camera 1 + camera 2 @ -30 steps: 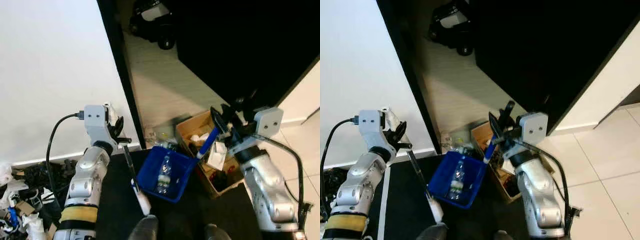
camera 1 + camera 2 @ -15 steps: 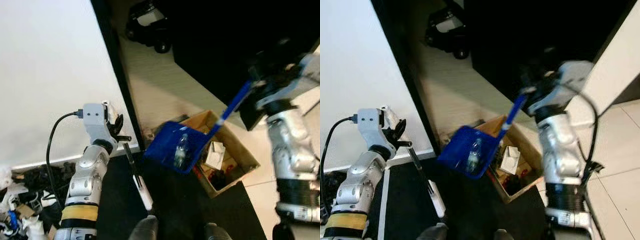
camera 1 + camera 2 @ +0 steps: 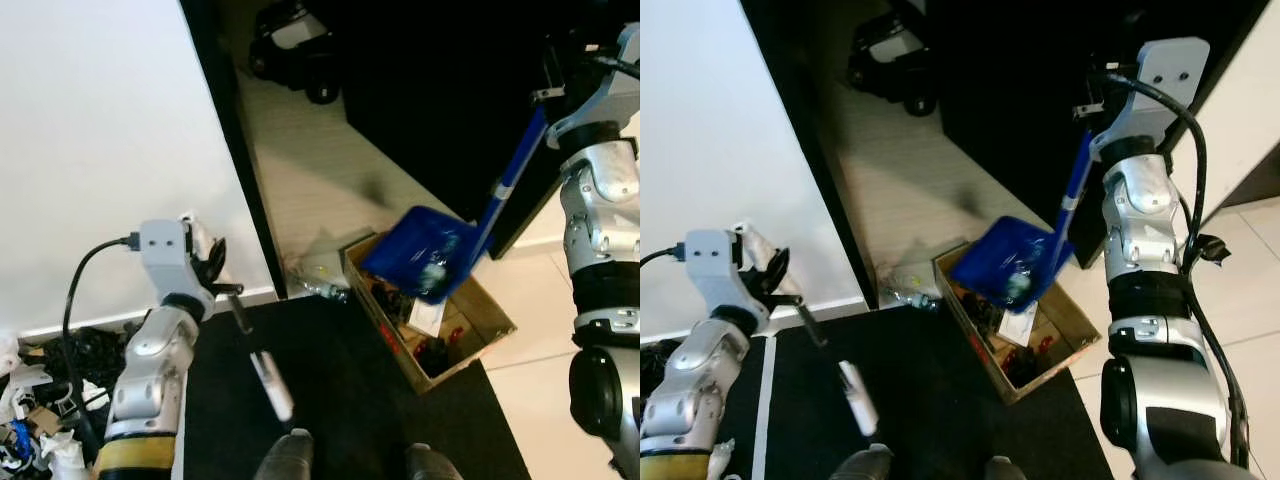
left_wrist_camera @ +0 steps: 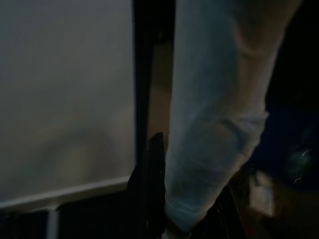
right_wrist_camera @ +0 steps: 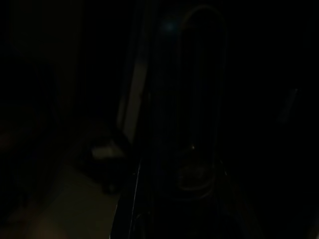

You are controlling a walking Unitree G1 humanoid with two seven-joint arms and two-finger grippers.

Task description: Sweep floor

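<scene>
Black fingers of the left gripper (image 3: 222,283) are clamped on the thin dark shaft of a small brush (image 3: 258,358), whose white, blurred head hangs over the black mat (image 3: 350,400), while the right gripper (image 3: 553,85), raised high by the dark doorway, is closed on the long blue handle of a dustpan (image 3: 420,255). In the left eye view the glossy blue plastic pan, squarish with raised sides, tilts mouth-down over an open brown cardboard box (image 3: 480,320) of mixed rubbish, a clear crumpled plastic bottle (image 3: 432,270) catching light at its lower lip. Half a second earlier the pan hung lower and further to the robot's left, beside the box, and a second ago it sat on the mat; the right arm has since swung up, and the left arm has shifted slightly. Crumpled clear wrapping (image 3: 318,275) lies on pale wood-grain flooring just beside the box; tangled cables and litter (image 3: 40,400) crowd the white wall's foot. The right eye view shows the same pan (image 3: 1015,262) over the box, silver arm segments gleaming. The left wrist view, dim, shows one black finger (image 4: 154,189) against the pale brush body. The right wrist view is nearly black; only a faint outline of the handle can be made out.
</scene>
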